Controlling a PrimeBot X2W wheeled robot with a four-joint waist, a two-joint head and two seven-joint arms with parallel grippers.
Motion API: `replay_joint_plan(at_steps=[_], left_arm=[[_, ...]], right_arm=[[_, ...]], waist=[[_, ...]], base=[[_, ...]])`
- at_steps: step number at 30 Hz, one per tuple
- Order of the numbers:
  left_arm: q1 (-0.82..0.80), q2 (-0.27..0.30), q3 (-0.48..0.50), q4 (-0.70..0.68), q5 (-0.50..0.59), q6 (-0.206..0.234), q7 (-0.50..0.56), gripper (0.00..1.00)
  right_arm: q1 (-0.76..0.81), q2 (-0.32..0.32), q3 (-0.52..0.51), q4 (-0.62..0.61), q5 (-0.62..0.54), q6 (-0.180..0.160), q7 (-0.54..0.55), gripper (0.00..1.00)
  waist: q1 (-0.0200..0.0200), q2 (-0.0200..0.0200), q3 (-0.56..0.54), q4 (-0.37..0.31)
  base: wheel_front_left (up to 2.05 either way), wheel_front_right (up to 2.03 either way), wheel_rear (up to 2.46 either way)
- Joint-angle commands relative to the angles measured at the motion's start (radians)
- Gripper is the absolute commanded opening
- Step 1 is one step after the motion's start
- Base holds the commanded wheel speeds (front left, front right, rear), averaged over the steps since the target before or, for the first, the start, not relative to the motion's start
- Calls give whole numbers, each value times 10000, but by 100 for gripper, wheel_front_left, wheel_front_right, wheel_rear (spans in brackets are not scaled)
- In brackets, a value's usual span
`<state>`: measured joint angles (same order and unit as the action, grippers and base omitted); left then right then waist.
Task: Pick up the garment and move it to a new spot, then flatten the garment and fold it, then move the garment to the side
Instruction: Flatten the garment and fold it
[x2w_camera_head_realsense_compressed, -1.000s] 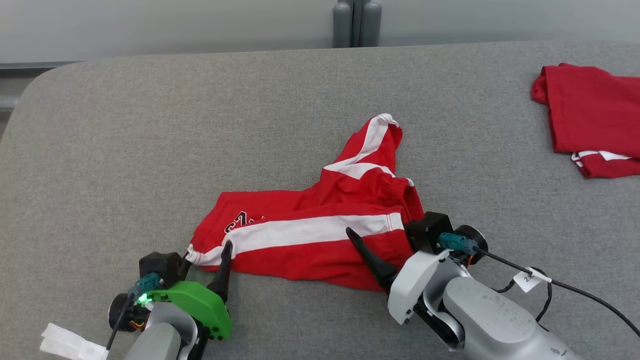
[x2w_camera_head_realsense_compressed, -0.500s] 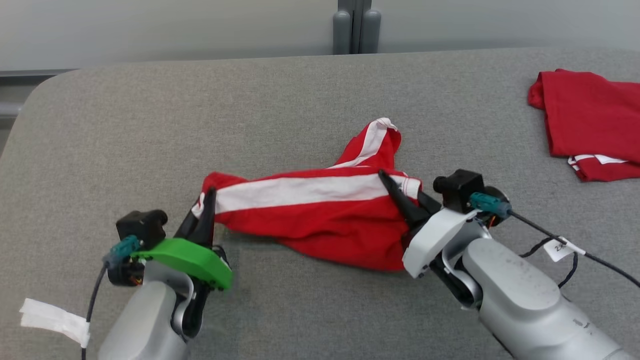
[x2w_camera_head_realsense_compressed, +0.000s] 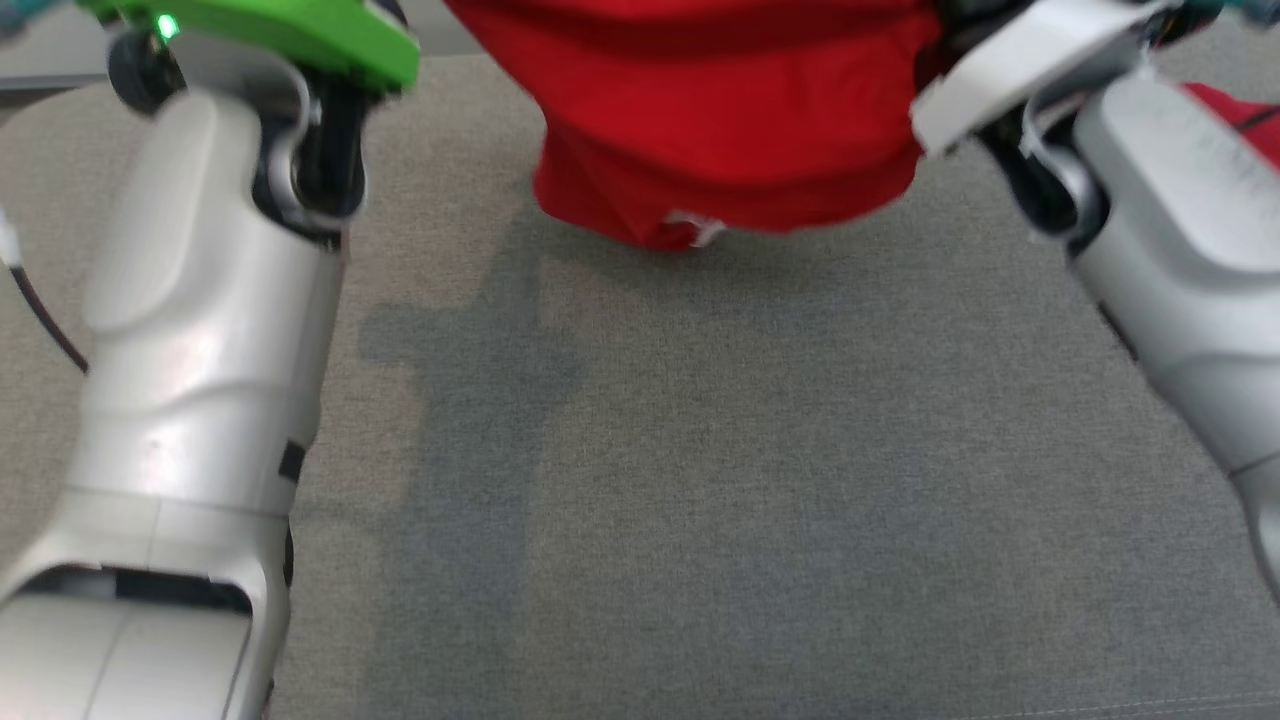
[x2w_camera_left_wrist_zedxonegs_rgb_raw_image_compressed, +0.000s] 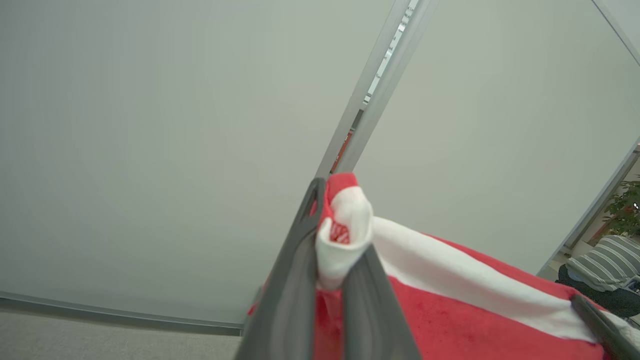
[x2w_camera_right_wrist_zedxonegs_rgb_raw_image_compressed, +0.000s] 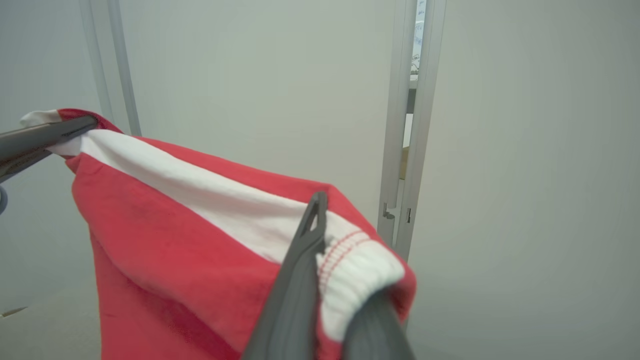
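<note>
Both pincers are clamped tight on the red shorts (x2w_camera_head_realsense_compressed: 720, 120). The left pincer (x2w_camera_left_wrist_zedxonegs_rgb_raw_image_compressed: 332, 220) grips a white-trimmed end, the right pincer (x2w_camera_right_wrist_zedxonegs_rgb_raw_image_compressed: 342, 260) the white elastic edge. Shorts hang stretched between them, lifted off the grey tabletop (x2w_camera_head_realsense_compressed: 700, 480). Pickup looks done. Left: place at new spot, flatten, fold, move aside.

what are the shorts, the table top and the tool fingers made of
The shorts: soft knit, probably cotton jersey, matte; it drapes and bunches, with a ribbed white band. The table top: grey woven-looking fabric cover, matte, fine speckled texture. The tool fingers: dark grey, smooth, likely moulded plastic; hard to be sure.
</note>
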<state>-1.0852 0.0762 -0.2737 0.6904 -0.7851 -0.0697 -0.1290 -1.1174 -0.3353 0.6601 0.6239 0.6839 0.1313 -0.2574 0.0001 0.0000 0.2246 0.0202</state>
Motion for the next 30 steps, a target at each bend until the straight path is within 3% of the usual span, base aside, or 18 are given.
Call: replay_joint_plan(at_steps=[1,7,13,20,30], left_arm=[[-760,-42,66,203,-41,105,-48,0],[-3924,-202,-47,1391,-160,285,-381,0],[-4998,-243,-665,2145,-492,-74,-989,0],[-3138,-244,-1180,2329,-911,-359,-1351,0],[2312,-219,174,67,434,-198,-1358,0]], right_arm=[[-682,-90,-12,141,239,-12,-8,0],[-3547,-446,392,590,795,-12,-15,0],[-4407,-811,1070,349,1154,-12,-69,0],[-2384,-1035,1539,-979,1150,-12,-72,0],[2439,-1033,1579,-3278,944,-12,-74,0]], waist=[[-1,0,777,-292],[-1,0,1701,-536],[-1,0,2012,-521],[-1,0,1883,-521],[-1,0,1040,-609]], base=[[0,0,0],[0,0,0],[0,0,0],[0,0,0],[0,0,0]])
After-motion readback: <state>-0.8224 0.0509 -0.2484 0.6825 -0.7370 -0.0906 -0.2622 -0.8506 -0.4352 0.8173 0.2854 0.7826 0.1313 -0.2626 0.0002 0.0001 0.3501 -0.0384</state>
